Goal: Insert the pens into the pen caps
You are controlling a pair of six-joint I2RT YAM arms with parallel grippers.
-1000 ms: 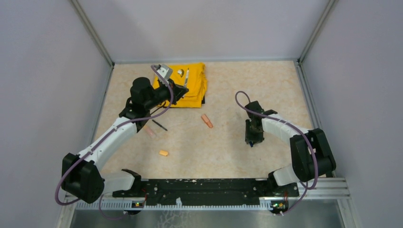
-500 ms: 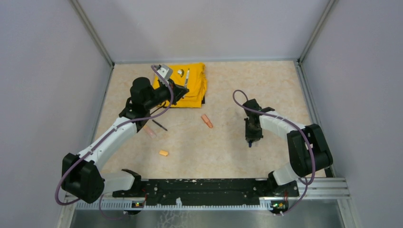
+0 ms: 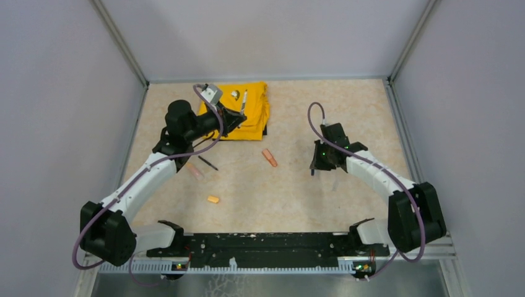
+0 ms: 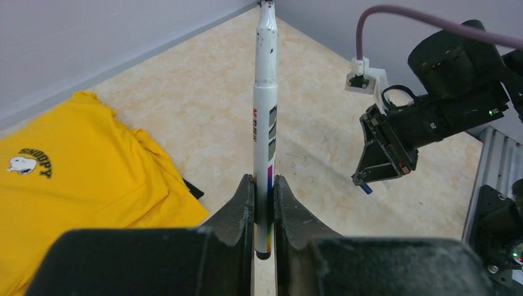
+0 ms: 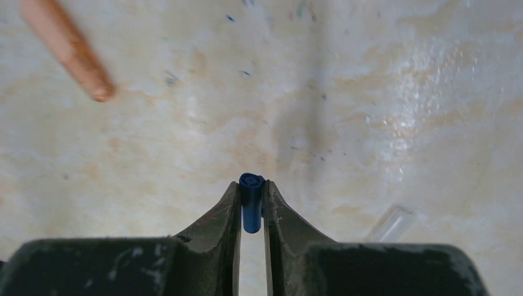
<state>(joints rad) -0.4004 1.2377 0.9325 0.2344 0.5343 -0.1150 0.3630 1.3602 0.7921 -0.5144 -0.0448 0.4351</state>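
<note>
Nearest the left wall, one orange marker point(image 3: 195, 171) lies on the table point(image 3: 347, 111), nearer the arm bases than the yellow cloth point(image 3: 254, 120) and off its left corner, partly under the left arm. The thin dark pen point(image 3: 207, 163) lies just beside that marker, on the side toward the cloth. The light orange cap point(image 3: 213, 199) sits well apart from the cloth, farther toward the bases.

The left gripper point(image 4: 264, 185) hangs over the cloth's left part, its fingers clamped on the lower barrel of the silver-white pen point(image 4: 265, 105), which stands out straight beyond them.

A second orange marker point(image 3: 269, 157) lies just off the cloth's near right corner. Well to the right of the cloth, the right gripper point(image 3: 314, 168) is pinched tight on the dark blue cap point(image 5: 251, 203), above the table.
</note>
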